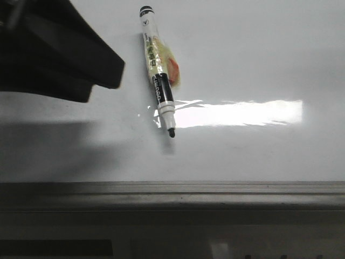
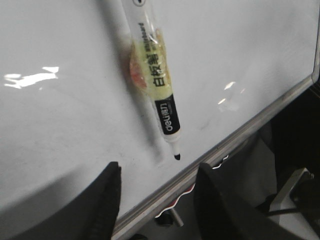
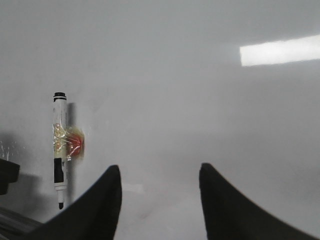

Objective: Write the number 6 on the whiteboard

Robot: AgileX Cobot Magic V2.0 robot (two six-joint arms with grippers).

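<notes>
Lying flat and filling the front view, the glossy whiteboard (image 1: 259, 65) is reflecting a bright rectangular glare; no drawn stroke is showing on it. A marker pen (image 1: 158, 70) is resting uncapped on it. Left gripper (image 2: 157, 200) and right gripper (image 3: 160, 200) are hovering, jaws apart and holding nothing

The whiteboard (image 1: 259, 65) lies bare to the right of the marker (image 1: 158, 70), giving open room there. The marker, uncapped and wrapped in tape, lies on the board near the left gripper (image 2: 157, 195), whose fingers stand apart.
</notes>
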